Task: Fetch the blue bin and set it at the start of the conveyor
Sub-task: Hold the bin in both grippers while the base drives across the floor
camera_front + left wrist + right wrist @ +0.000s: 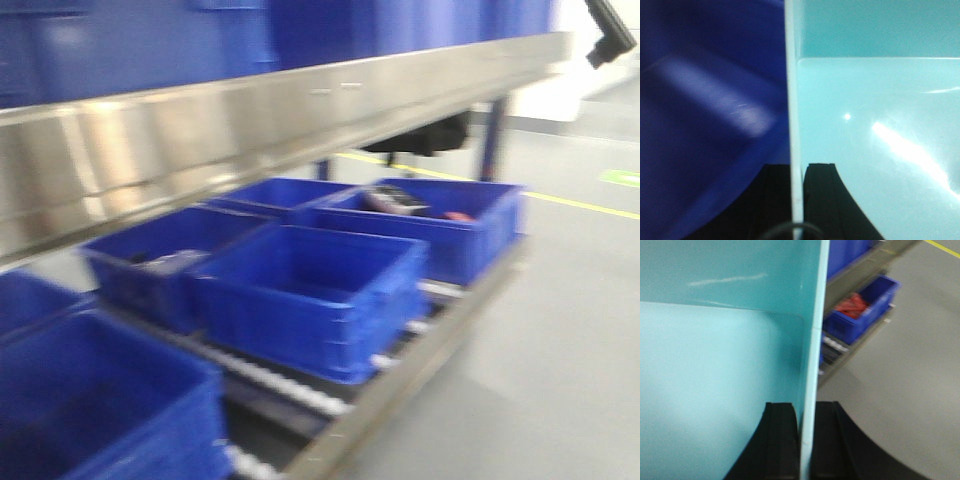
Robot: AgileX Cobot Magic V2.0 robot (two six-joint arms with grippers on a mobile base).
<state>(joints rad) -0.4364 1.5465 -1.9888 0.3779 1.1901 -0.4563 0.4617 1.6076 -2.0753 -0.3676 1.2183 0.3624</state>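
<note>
Bin (pixel 875 150) hangs between both arms: left jaws clamp its left wall, right jaws its right wall, its length likely spanning them. Conveyor start unseen; crates (pixel 310 290) lie beyond the bin.

Grey floor (pixel 560 340), yellow line (pixel 580 203); steel rail (pixel 200 140) over blue crates (pixel 310 290), apparently on rollers (pixel 300 388).

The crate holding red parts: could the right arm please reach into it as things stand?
Probably not: the right claw is clamped on the blue bin's wall, with the crate farther off.
</note>
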